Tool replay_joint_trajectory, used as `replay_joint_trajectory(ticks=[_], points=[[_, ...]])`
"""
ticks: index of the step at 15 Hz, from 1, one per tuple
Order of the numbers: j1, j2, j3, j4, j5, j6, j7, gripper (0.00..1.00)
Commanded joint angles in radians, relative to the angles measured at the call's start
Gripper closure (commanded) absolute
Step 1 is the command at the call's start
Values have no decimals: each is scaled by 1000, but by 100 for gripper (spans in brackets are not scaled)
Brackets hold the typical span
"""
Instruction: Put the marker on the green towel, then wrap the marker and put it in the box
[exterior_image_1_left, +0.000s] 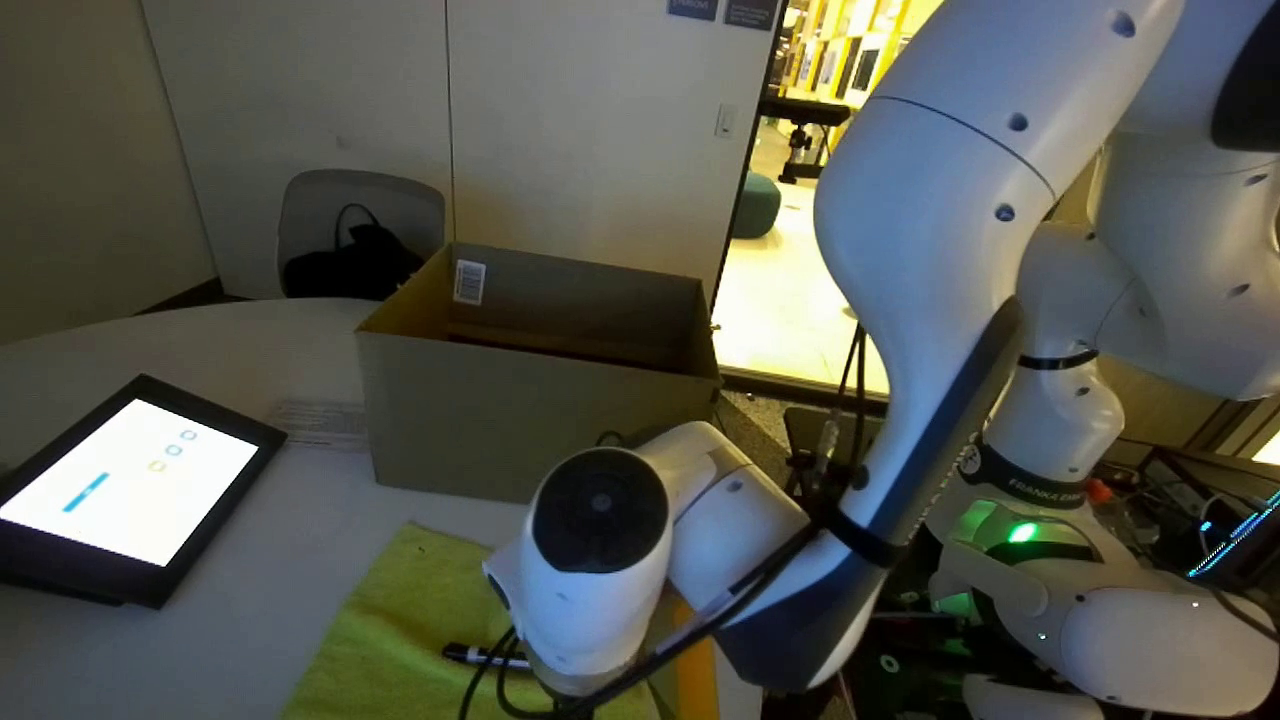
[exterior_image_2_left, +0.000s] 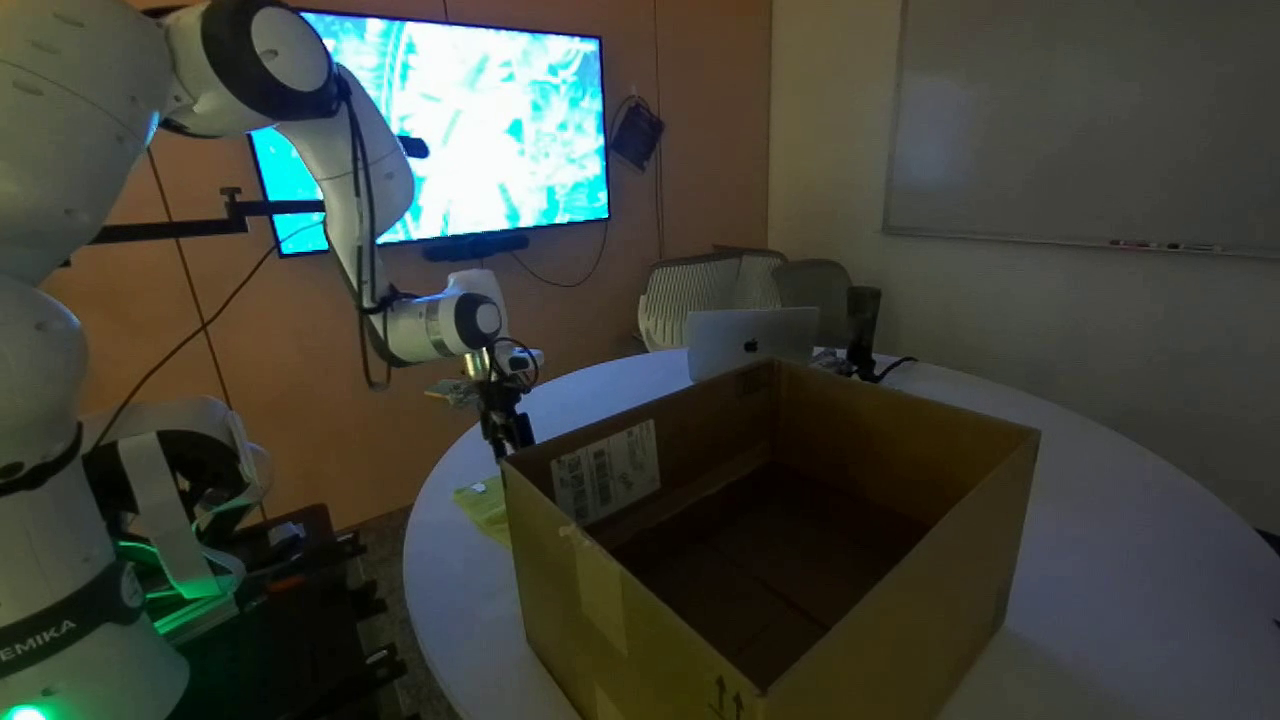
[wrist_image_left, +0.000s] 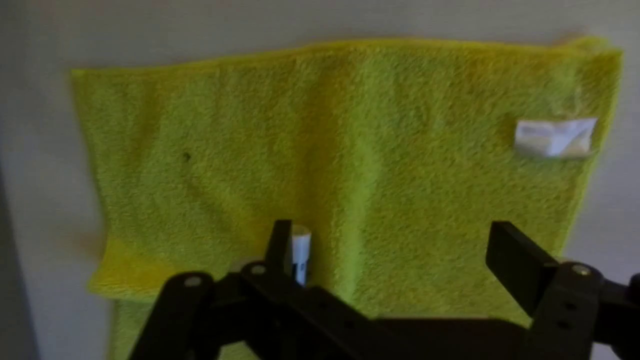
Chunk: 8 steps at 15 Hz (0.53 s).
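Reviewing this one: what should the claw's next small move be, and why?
Probably a short move sideways, toward the marker. The claw stands wide open, gripping nothing; the marker lies on the green towel, not yet wrapped; and in the wrist view the claw partly hides the marker, but it is high enough to go sideways without nudging it.

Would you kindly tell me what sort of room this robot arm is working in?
Most likely an office meeting room. In an exterior view there are a large lit screen, a whiteboard and a white table with a broad rounded edge.
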Motion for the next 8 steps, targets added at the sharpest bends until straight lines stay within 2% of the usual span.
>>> replay_joint_trajectory(ticks=[1, 4, 8], points=[[1, -45, 49, -123, -27, 154, -77, 0], [11, -13, 83, -143, -18, 252, -187, 0], [36, 32, 83, -133, -22, 289, -354, 0]])
